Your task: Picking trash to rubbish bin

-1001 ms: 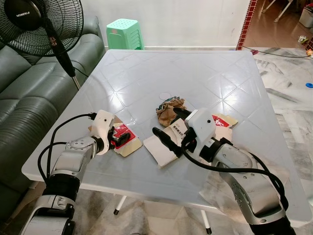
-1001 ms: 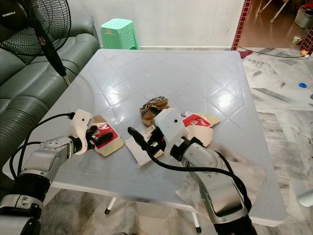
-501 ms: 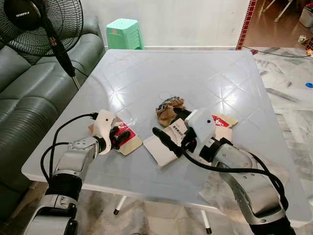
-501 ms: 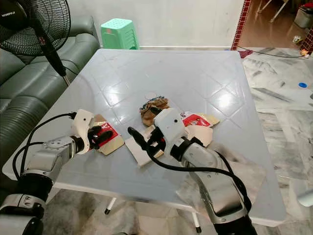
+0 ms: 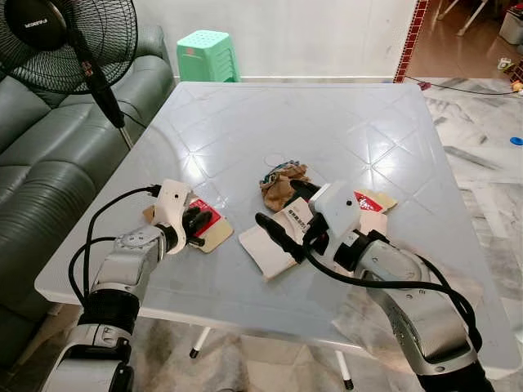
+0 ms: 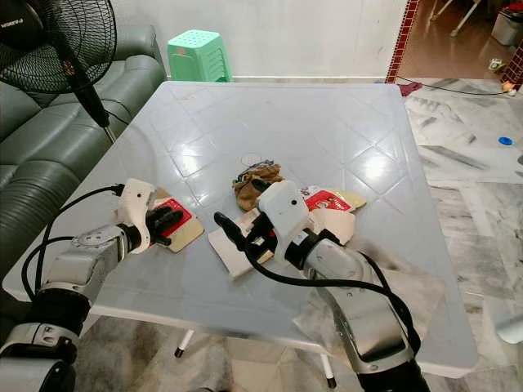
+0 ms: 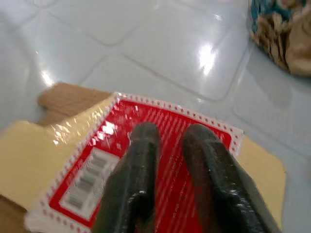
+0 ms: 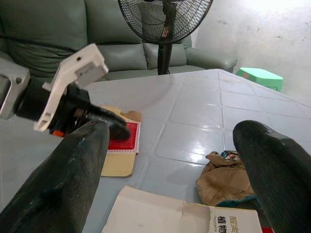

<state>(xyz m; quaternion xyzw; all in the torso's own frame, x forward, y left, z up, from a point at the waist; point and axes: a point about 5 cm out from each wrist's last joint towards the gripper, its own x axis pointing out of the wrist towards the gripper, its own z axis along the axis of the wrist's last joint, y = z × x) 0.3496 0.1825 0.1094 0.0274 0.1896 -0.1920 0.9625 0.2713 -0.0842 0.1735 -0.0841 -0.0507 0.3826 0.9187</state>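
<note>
L gripper (image 7: pixel 167 145) fingers now nearly together, tips pressing flat red-and-tan card packet (image 7: pixel 160 145); packet barely moved vs 1 s ago. R gripper (image 6: pixel 245 233) spread wide over white folded paper (image 6: pixel 233 253), unmoved. Barcode on packet; print unreadable. No bin seen.

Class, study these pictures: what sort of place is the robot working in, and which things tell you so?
Probably a home living room: a green sofa, a standing fan and a plastic stool surround a white table on a marble floor.
</note>
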